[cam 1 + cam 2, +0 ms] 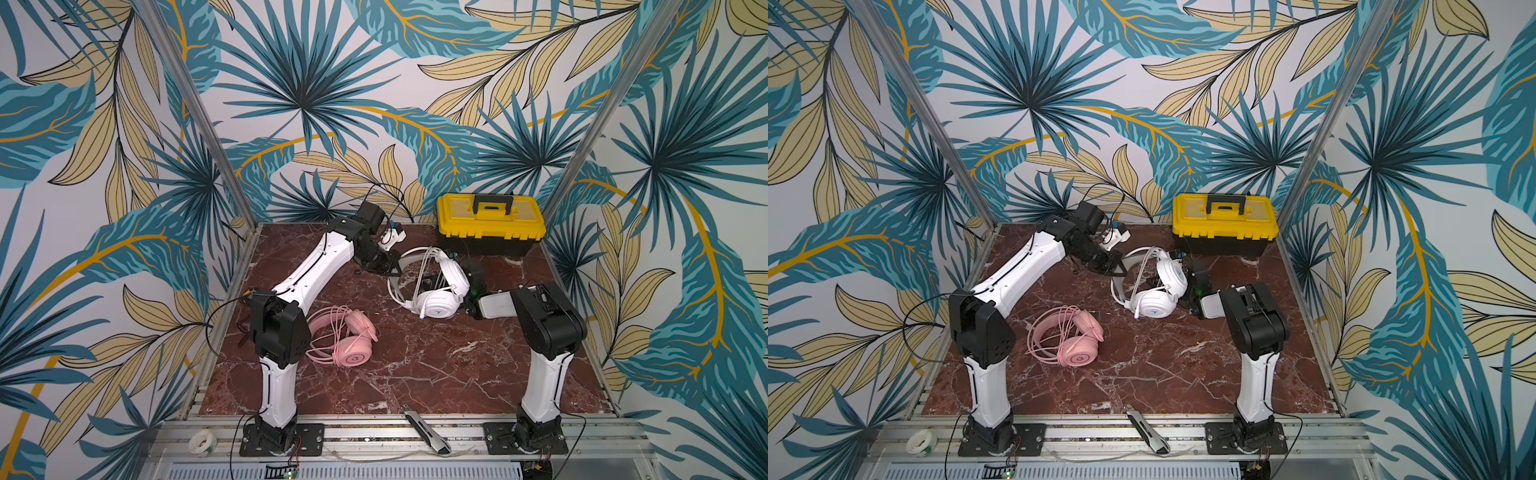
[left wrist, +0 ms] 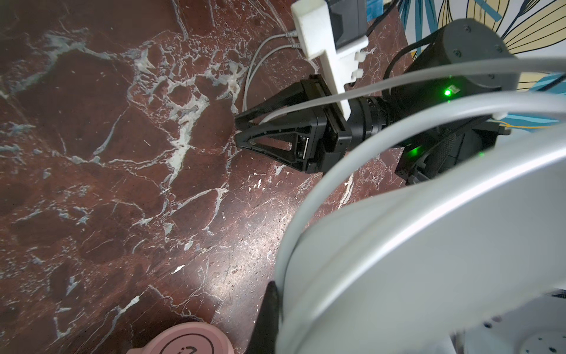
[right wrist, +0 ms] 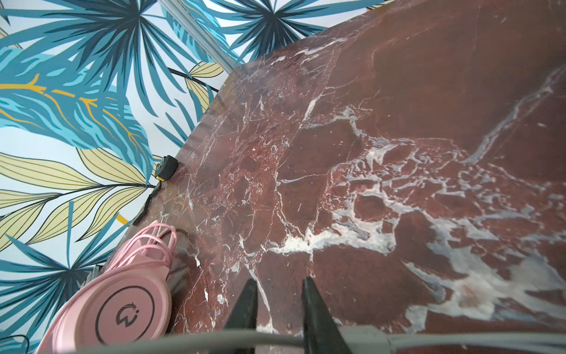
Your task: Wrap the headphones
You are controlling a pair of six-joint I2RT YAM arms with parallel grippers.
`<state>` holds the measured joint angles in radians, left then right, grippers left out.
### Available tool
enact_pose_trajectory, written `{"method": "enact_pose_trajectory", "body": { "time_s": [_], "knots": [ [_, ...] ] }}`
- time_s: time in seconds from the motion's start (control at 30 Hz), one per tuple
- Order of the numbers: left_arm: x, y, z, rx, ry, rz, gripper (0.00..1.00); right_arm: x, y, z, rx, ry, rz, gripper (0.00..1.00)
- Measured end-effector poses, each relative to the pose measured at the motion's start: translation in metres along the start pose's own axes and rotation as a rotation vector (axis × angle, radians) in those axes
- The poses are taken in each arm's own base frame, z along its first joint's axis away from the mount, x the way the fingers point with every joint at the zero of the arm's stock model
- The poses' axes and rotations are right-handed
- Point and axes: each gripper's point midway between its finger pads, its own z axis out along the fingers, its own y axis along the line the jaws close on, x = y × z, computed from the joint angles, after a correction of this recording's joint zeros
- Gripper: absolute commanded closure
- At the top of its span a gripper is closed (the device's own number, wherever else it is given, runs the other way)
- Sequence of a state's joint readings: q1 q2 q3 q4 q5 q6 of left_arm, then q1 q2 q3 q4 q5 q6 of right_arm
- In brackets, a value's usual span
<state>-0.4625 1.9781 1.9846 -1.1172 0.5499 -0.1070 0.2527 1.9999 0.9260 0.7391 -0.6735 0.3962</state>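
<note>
Blocking right fingers (image 2: pixel 272 104) in both top views: white headset (image 1: pixel 436 305); cable (image 2: pixel 398 80) grip unclear.

Both top views are bright, with even, diffuse light; shadows on the table (image 1: pixel 415 374) are faint and soft. The walls (image 1: pixel 83 166) bow outward toward the frame edges. In the left wrist view the white headset (image 2: pixel 428 260) sits too near the lens and blurs, and a pale glare patch lies on the table. In the right wrist view the cable (image 3: pixel 183 338) smears grey, out of focus.
</note>
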Motion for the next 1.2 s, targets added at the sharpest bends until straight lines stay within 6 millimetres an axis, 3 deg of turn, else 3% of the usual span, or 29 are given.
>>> {"method": "enact_pose_trajectory", "body": {
  "time_s": [0.17, 0.3, 0.47, 0.7, 1.0, 1.2],
  "knots": [
    [-0.008, 0.002, -0.008, -0.03, -0.029, -0.022, 1.0, 0.012, 0.006, -0.005, -0.019, 0.016, 0.023, 0.85],
    [-0.013, 0.015, -0.018, -0.089, -0.049, -0.085, 1.0, 0.024, 0.014, -0.021, -0.01, 0.026, 0.042, 0.86],
    [-0.026, 0.029, -0.028, -0.165, -0.101, -0.158, 1.0, 0.021, 0.041, -0.049, -0.004, -0.008, 0.023, 0.86],
    [-0.032, 0.054, -0.02, -0.257, -0.126, -0.28, 1.0, 0.02, 0.083, -0.08, 0.06, 0.035, -0.031, 0.87],
    [-0.032, 0.063, -0.015, -0.284, -0.14, -0.332, 1.0, 0.022, 0.117, -0.152, 0.222, 0.07, -0.166, 0.87],
    [-0.033, 0.064, -0.013, -0.283, -0.146, -0.341, 1.0, 0.032, 0.112, -0.163, 0.267, 0.094, -0.166, 0.8]
  ]
}}
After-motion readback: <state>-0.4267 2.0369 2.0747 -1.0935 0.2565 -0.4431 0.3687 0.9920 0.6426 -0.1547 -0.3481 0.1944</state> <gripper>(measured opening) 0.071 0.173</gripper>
